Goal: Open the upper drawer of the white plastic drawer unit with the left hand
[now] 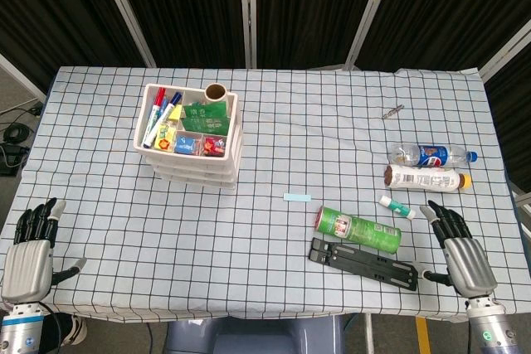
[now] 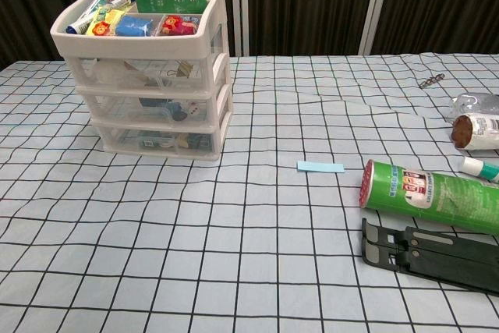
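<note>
Left hand (image 1: 31,246) hovers empty over the near left table edge, fingers spread, well apart from the white drawer unit (image 1: 191,134) standing far-left on the checked cloth (image 1: 274,238), its upper drawer (image 2: 152,72) closed.

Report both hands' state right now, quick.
Left hand: open, holding nothing, hovering over the table's near left edge.
Right hand: open, holding nothing, at the near right edge.

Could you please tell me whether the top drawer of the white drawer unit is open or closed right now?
Closed. In the chest view the top drawer sits flush with the two below it in the drawer unit.
</note>
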Robot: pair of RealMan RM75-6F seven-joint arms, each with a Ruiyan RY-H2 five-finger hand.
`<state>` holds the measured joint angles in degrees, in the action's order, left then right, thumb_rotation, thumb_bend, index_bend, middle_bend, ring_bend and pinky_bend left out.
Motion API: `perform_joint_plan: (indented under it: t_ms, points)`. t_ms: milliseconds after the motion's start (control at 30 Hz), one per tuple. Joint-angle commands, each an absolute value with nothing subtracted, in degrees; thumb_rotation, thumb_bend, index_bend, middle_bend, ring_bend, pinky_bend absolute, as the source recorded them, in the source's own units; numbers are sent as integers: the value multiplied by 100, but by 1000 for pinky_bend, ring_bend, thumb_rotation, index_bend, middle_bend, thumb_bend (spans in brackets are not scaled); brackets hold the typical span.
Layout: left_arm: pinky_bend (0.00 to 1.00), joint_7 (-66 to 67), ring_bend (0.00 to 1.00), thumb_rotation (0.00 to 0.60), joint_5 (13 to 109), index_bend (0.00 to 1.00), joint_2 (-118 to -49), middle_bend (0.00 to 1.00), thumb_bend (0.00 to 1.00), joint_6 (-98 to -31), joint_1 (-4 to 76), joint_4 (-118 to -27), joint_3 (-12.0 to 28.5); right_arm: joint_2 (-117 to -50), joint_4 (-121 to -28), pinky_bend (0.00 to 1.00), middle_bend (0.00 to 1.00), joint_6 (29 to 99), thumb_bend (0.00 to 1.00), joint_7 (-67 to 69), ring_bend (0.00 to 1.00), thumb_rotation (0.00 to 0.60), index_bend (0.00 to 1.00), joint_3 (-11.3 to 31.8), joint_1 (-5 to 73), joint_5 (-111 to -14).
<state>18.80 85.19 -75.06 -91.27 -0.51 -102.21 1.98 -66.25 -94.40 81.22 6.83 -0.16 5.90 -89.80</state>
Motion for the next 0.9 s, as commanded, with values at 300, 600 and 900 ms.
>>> perform_joint_plan:
  t_ms: [300,600,900]
  points:
    - [0,1838,0,600,8489,0,-7490,0,101,-9072,-37,-10234,196,-6591,-9480,0,0,8174,110,729,0,600,14,-5,577,-8995]
    - [21,1717,20,600,8596,0,-7455,32,322,-8937,40,-10228,147,-6564,-9475,0,0,8158,111,788,0,600,14,26,580,-8930]
    - [563,994,667,600,8754,22,-7612,763,716,-8955,142,-10180,254,-6565,-9486,0,0,8154,111,777,0,600,14,6,579,-8962]
